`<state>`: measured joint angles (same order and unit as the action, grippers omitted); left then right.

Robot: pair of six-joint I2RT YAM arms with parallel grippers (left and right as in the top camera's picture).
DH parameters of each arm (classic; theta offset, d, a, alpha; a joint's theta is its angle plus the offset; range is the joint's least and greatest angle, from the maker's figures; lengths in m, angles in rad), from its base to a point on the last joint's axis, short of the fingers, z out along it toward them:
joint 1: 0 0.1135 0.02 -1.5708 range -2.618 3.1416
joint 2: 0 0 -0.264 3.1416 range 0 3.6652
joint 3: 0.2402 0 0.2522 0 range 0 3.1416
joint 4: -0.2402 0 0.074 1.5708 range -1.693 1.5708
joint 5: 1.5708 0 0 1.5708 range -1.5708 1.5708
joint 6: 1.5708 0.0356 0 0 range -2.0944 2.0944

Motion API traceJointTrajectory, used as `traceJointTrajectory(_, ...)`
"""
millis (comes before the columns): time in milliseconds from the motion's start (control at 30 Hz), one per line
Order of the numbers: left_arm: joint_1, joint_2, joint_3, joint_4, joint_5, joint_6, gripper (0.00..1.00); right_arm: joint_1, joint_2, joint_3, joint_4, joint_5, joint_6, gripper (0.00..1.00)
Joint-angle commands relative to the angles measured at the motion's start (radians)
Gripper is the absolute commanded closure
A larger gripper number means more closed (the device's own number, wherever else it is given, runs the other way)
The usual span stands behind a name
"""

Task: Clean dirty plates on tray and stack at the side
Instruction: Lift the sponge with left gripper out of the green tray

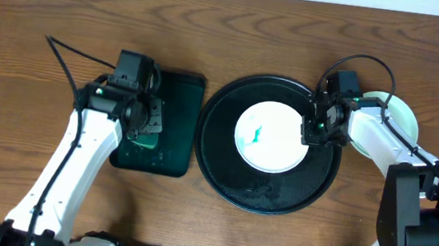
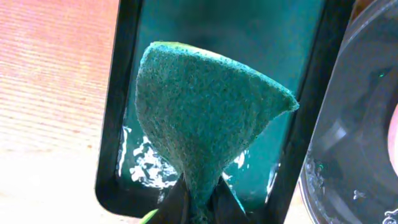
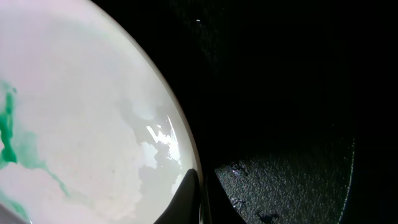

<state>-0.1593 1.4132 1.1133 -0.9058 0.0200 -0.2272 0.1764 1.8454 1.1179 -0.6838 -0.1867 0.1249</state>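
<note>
view from overhead: white plate (image 1: pixel 275 146) with a green smear (image 1: pixel 257 133) lies centred in the black tray (image 1: pixel 222 169), its right rim nipped by the right gripper (image 1: pixel 311 132), presumably to steady it for wiping, while pale green plates (image 1: pixel 401 115) sit behind that arm, off the tray. left wrist view: left gripper (image 2: pixel 199 205) jaws are clamped on a folded green sponge (image 2: pixel 205 106), which fans out ahead of them above the wet green tray (image 2: pixel 249 37), probably for soaking. right wrist view: jaws pinched together on the plate's edge, plate to their left, bare tray to their right.
</note>
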Motion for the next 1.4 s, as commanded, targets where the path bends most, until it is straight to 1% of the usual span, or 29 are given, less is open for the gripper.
traceJointTrajectory(0,-0.002,0.051,0.045,-0.013,0.022,0.039,0.93,0.022,-0.001,0.013,-0.005,-0.005,-0.01,0.99)
traceJointTrajectory(100,-0.002,0.086,0.045,0.003,0.101,0.043,0.93,0.022,-0.001,0.013,-0.005,-0.005,-0.01,0.99)
traceJointTrajectory(167,-0.002,0.092,0.045,0.018,0.124,0.043,0.93,0.022,-0.001,0.013,-0.005,-0.005,-0.01,0.99)
traceJointTrajectory(1267,-0.002,0.093,0.02,0.047,0.13,0.044,0.92,0.022,-0.001,0.013,-0.005,-0.005,-0.01,0.97)
traceJointTrajectory(1333,-0.002,0.093,0.02,0.047,0.13,0.044,0.92,0.022,-0.002,0.013,-0.005,-0.005,-0.01,0.97)
traceJointTrajectory(1367,-0.002,0.093,0.02,0.047,0.13,0.044,0.88,0.022,-0.001,0.013,-0.005,-0.005,-0.01,0.97)
